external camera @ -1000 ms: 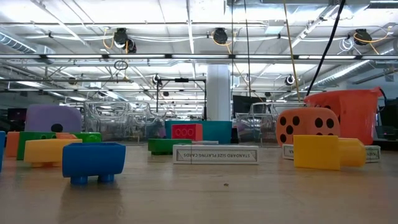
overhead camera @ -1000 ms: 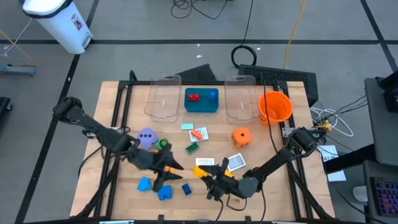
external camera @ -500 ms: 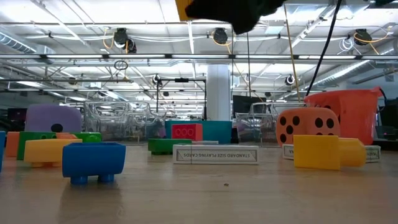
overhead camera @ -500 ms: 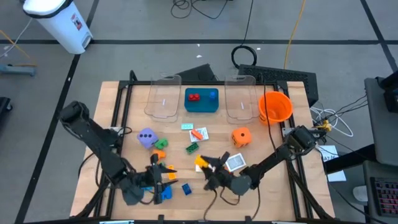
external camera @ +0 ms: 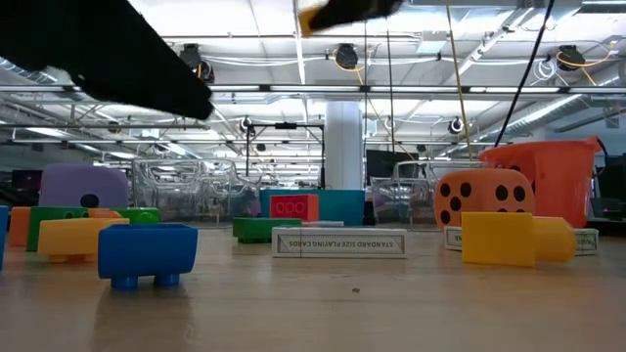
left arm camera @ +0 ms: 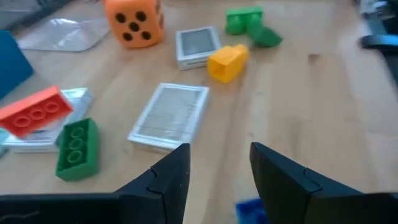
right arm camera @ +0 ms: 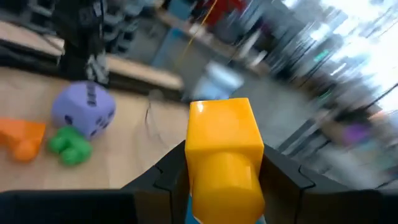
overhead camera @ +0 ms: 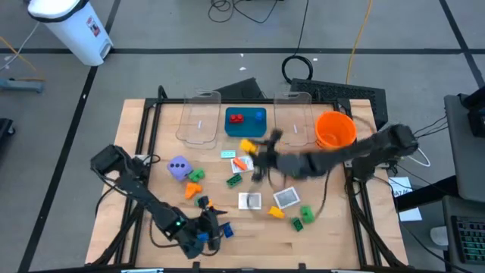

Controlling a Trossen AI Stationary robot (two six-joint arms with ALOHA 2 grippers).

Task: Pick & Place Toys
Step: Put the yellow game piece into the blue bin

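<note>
High view: teal tray (overhead camera: 246, 130) at the table's far edge holds two toys, right gripper (overhead camera: 254, 152) carries a yellow brick (overhead camera: 248, 145) beside it, left gripper (overhead camera: 214, 230), part open and empty, moves down at the near edge; most toys remain mid-table.

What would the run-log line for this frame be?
right gripper: shut on yellow brick, raised near teal tray | left gripper: open, empty, near front edge | purple die: on table
</note>
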